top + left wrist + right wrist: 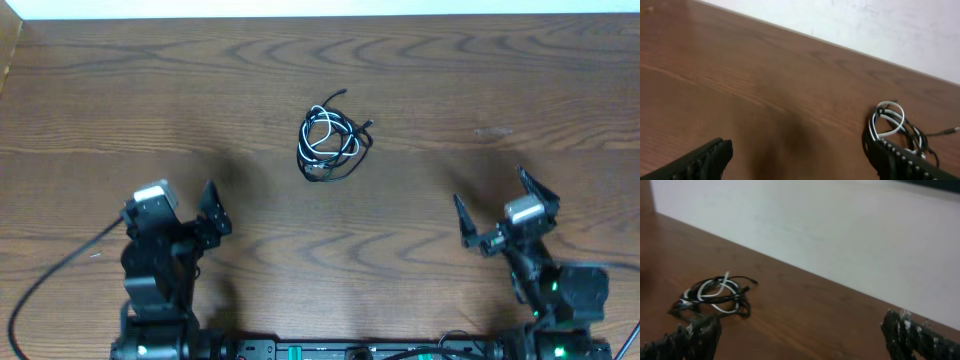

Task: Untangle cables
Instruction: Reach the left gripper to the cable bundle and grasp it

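Left fingers [900, 159] were spread wide and held nothing. Right fingers [912, 330] likewise stood fully apart and empty. Both pairs hung over the desk [470, 80], about midway between its front and back edges and well apart from each other. Neither pair touched the cables [332, 140].

The cables lay in one tangled bundle on the desk, beyond both arms and roughly between them. The white cable [888, 120] formed loops within the bundle, and the black cable [357, 150] coiled around and through them. One loose dark end stuck out toward the far side, another to the right. In the left wrist view, one finger partly hid the bundle. A pale wall [840, 235] ran behind the desk.
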Action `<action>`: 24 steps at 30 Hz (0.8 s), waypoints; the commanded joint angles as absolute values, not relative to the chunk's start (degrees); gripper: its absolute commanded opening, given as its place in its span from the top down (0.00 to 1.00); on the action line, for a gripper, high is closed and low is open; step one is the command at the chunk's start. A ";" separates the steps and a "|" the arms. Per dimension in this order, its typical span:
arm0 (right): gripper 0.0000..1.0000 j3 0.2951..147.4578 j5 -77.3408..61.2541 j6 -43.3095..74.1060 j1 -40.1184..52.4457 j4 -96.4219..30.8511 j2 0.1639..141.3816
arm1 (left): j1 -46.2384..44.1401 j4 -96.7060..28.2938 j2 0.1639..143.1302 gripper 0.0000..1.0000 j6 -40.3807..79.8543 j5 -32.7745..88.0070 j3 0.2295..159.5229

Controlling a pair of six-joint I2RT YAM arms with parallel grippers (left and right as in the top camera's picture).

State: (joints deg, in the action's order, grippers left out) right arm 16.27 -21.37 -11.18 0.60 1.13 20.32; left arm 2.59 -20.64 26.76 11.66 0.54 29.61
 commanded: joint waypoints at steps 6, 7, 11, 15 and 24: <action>0.01 35.29 -29.89 -10.31 0.36 -7.01 40.77 | 2.81 -29.91 41.12 0.07 10.28 1.10 46.00; 0.01 38.06 -31.16 -10.31 0.36 -8.84 43.51 | 2.81 -30.98 43.03 0.07 10.26 1.13 47.75; 0.01 49.52 -34.98 -10.31 0.36 -17.50 54.37 | 2.81 -36.71 51.16 0.07 10.04 1.10 55.77; 0.01 60.88 -37.23 -10.33 0.38 -27.16 64.90 | 2.37 -42.76 60.38 0.07 9.78 1.13 65.19; 0.01 79.50 -37.69 -11.66 0.47 -39.62 82.63 | -4.56 -50.48 80.09 0.07 6.24 1.76 83.53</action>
